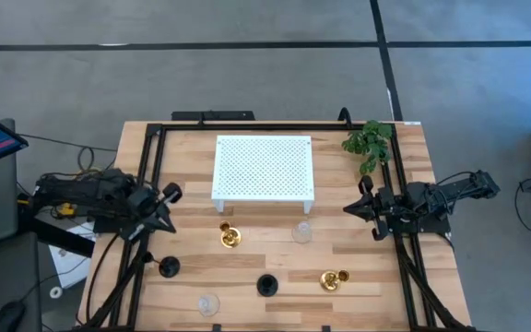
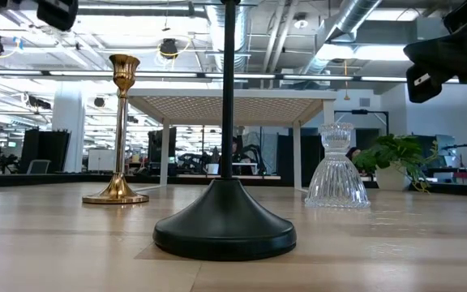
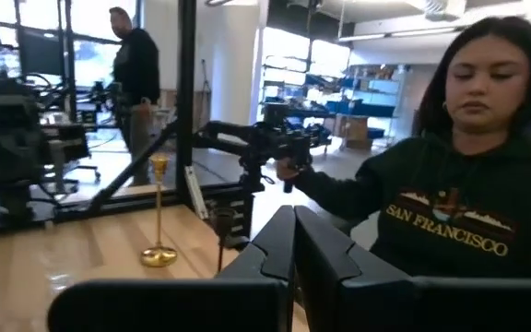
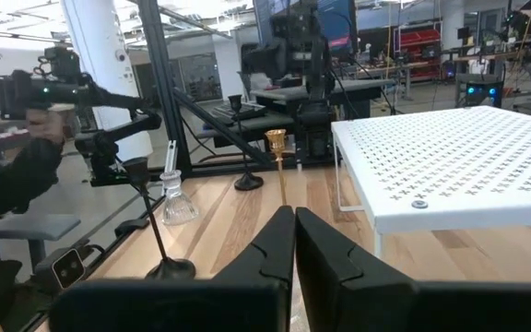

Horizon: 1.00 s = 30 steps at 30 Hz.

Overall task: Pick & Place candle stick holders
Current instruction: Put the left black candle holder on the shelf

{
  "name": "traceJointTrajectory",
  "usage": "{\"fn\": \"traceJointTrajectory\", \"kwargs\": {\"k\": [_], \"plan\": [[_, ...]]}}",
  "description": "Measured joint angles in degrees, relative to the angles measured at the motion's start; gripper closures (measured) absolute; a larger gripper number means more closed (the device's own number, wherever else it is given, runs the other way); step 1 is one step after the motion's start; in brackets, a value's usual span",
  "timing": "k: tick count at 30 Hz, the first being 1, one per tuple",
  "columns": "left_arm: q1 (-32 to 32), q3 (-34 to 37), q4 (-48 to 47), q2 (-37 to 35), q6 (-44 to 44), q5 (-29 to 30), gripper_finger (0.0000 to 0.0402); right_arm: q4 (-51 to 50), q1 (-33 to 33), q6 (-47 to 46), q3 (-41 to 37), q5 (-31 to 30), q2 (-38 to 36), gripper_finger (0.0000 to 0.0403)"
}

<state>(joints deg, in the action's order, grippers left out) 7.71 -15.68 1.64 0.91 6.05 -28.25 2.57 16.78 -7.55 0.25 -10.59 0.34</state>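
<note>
Six candle stick holders stand on their round bases on the wooden table. Two are gold (image 1: 230, 237) (image 1: 333, 279), two black (image 1: 168, 267) (image 1: 266, 285), two clear glass (image 1: 301, 231) (image 1: 208, 303). The low view shows a gold one (image 2: 120, 134), a black one (image 2: 225, 219) and a glass one (image 2: 337, 174). My left gripper (image 1: 171, 205) (image 3: 293, 242) is shut and empty above the table's left side. My right gripper (image 1: 353, 205) (image 4: 293, 242) is shut and empty above the right side. Neither touches a holder.
A white perforated platform (image 1: 263, 168) stands on legs at the table's far middle. A green plant sprig (image 1: 369, 143) is at the far right corner. Black frame rails (image 1: 146, 184) run along the table's sides. A person in a dark hoodie (image 3: 450, 212) shows beyond the table.
</note>
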Motion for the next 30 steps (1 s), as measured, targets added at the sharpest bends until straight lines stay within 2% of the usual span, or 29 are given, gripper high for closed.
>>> {"fn": "traceJointTrajectory", "kwargs": {"k": [5, 7, 9, 14, 19, 22, 25, 30], "plan": [[-1.68, -9.91, -19.72, 0.02, 0.64, 12.46, 0.0395, 0.01, -0.01, -0.01, 0.00, -0.51, 0.00, 0.0398], [-1.71, -13.22, -24.17, 0.45, 3.56, 17.32, 0.0395, 0.03, 0.00, -0.02, 0.00, -0.96, 0.00, 0.0398], [-1.69, -16.27, -26.29, 1.50, 8.93, 18.61, 0.0395, 0.18, -0.02, -0.02, 0.02, -1.40, 0.00, 0.0398], [-1.69, -22.26, -29.84, 6.46, 20.98, 15.20, 0.0397, 0.17, 0.00, -0.02, 0.01, -1.44, 0.01, 0.0398], [-1.67, -25.64, -30.13, 12.45, 32.77, 3.82, 0.0397, 0.17, 0.00, -0.46, 0.00, -1.46, 0.00, 0.0398], [-1.64, -26.31, -30.40, 15.50, 36.21, -0.10, 0.0397, 0.17, 0.00, -2.19, 0.00, -1.48, 0.02, 0.0398], [-1.67, -27.26, -33.39, 17.99, 40.12, -0.69, 0.0398, 0.17, 0.00, -2.51, 0.00, -1.49, 0.02, 0.0398], [-1.67, -30.65, -43.84, 22.17, 44.83, 1.06, 0.0398, 0.32, 0.00, -2.58, 0.00, -3.35, 0.00, 0.0398]]}}
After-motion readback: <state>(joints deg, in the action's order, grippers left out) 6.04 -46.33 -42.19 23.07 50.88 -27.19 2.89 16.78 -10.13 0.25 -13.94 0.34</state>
